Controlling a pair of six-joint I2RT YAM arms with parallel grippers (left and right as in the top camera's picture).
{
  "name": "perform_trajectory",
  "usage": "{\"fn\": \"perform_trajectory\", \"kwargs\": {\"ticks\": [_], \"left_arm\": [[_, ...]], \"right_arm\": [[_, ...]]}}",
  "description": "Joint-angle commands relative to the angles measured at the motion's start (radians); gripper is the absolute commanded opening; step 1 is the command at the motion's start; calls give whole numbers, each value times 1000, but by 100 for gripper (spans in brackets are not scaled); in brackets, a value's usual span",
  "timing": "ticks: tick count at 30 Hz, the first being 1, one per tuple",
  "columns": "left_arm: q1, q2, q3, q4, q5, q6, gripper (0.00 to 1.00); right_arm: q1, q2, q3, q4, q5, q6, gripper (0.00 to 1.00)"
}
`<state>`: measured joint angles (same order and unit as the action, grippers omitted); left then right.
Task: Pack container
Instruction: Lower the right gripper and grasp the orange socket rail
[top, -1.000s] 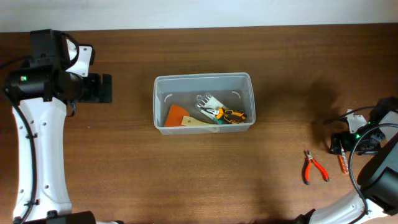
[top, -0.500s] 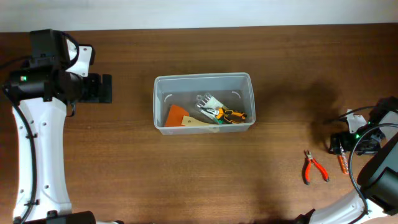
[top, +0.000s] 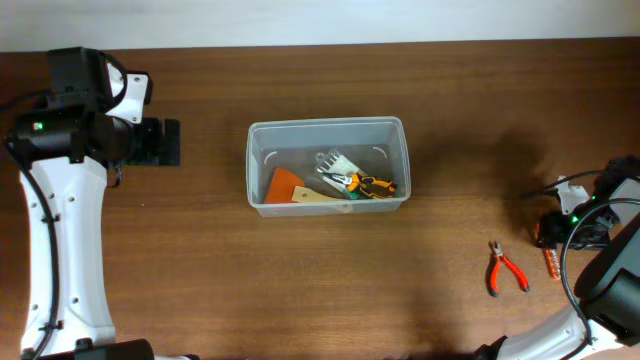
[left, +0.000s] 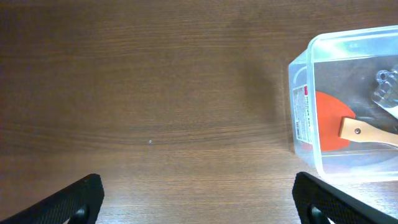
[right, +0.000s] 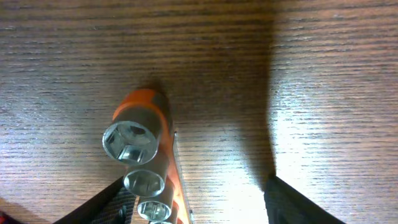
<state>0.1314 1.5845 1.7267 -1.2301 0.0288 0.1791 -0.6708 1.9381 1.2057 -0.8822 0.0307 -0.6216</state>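
Little has changed on the worktop (top: 200, 260) in the past second: the container (top: 326, 124) sits unmoved at the centre, already holding an orange scraper (top: 285, 186) and orange-handled pliers (top: 368, 184). At the right edge, the right tool (right: 196, 202) has shifted only slightly and hangs with its fingers spread on either side of an orange socket rail (right: 144, 146), not yet closed on it. A pair of red-handled pliers (top: 507, 270) lies untouched just left of the rail. The left tool (left: 199, 202), also spread and empty, hangs over bare wood left of the container. Packing looks poised for the next pick, probably the rail.
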Motion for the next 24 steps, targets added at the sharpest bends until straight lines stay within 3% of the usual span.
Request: {"fn": "perform_trajectory", "kwargs": {"ticks": [1, 3, 4, 16, 20, 24], "left_arm": [[3, 7, 15, 2, 1, -5, 99], [2, 7, 15, 2, 1, -5, 99], [3, 7, 15, 2, 1, -5, 99], [2, 7, 15, 2, 1, -5, 99], [2, 7, 15, 2, 1, -5, 99], [2, 7, 15, 2, 1, -5, 99]], "right_arm": [[3, 45, -47, -7, -26, 5, 64], [3, 45, -47, -7, -27, 5, 56], [3, 45, -47, -7, -27, 9, 47], [3, 45, -46, -6, -27, 10, 37], [3, 45, -46, -3, -27, 35, 28], [3, 45, -46, -3, -27, 35, 27]]}}
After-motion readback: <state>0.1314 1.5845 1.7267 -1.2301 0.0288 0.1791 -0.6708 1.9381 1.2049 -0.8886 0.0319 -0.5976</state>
